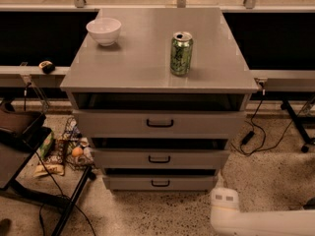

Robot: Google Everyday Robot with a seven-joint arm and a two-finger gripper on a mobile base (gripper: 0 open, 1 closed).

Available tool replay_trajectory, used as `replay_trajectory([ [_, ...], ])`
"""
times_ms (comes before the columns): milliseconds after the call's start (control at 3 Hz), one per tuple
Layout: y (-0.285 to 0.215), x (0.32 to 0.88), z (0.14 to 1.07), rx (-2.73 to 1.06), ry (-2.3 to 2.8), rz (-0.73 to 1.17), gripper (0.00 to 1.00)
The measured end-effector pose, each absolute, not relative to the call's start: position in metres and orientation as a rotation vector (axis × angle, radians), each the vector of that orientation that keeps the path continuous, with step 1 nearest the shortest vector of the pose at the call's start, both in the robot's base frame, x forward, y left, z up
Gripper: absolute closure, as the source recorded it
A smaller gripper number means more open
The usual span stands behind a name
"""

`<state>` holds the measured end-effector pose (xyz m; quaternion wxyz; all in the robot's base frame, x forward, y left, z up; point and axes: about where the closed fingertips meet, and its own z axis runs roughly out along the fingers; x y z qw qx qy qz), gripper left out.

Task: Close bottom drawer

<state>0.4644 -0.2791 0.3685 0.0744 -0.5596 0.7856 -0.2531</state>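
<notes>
The grey cabinet has three drawers. The bottom drawer (160,182) is the lowest and narrowest, with a small black loop handle (160,183). Its front sits close under the middle drawer (160,159), with a thin dark gap above it, and its inside is hidden. My white arm comes in from the lower right. Its gripper end (224,199) is low by the floor, just right of the bottom drawer's right corner. I cannot see any contact with the drawer.
The wide top drawer (160,123) juts out under the cabinet top (142,68). A green can (181,53) and a white bowl (104,31) stand on top. Clutter and snack packets (64,151) and a black stand leg (69,205) lie at the left. Cables (256,132) run at the right.
</notes>
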Motion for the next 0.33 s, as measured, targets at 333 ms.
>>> replay_trajectory([
  [333,-0.3044,0.3937,0.4132,-1.759,2.435,-0.786,1.00],
])
